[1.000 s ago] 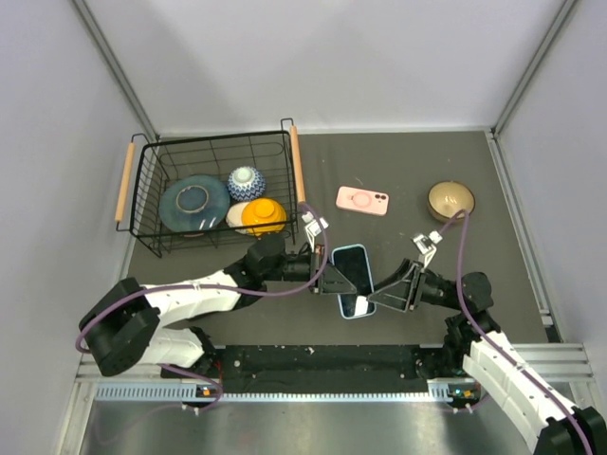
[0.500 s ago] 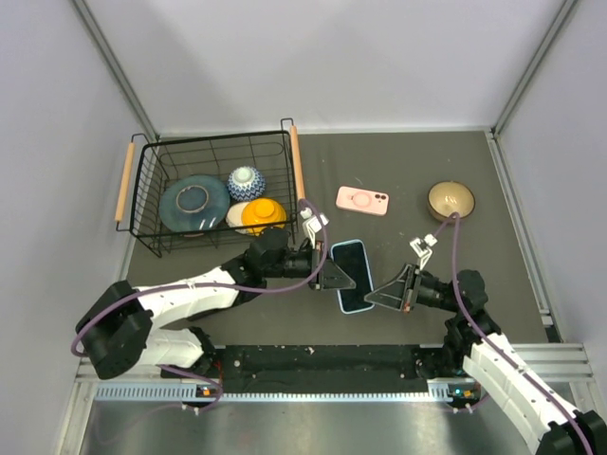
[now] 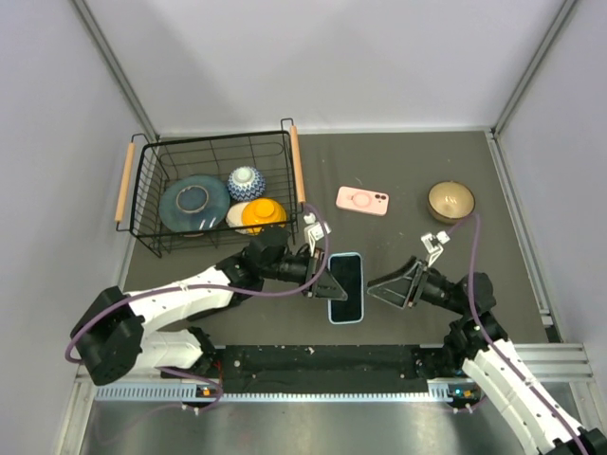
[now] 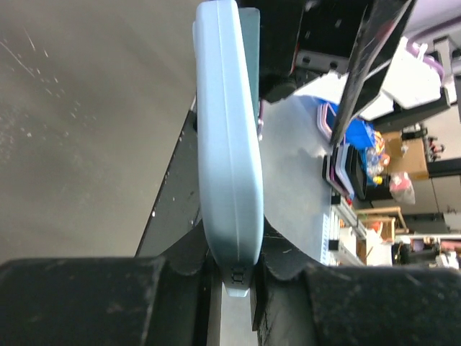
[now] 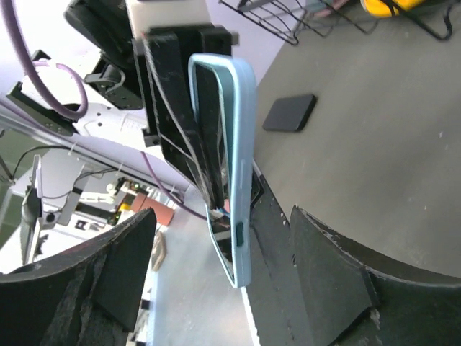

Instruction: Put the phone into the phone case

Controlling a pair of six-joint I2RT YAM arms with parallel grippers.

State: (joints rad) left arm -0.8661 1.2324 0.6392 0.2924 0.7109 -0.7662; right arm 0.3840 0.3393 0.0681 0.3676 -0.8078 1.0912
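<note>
Near the table's front edge, the left gripper pinches a blue-rimmed slab by its left edge, black face up. The right gripper hangs just beside it, jaws spread and empty. The pink case lies flat, well apart from both, between the basket and a gold bowl. The slab is a phone in its case.

There's the soft pink rectangular phone case, flat on the desk, back up, white ring showing, dark cut-out at its right end. The slim dark rectangular phone lies flat too, its back unseen.
</note>
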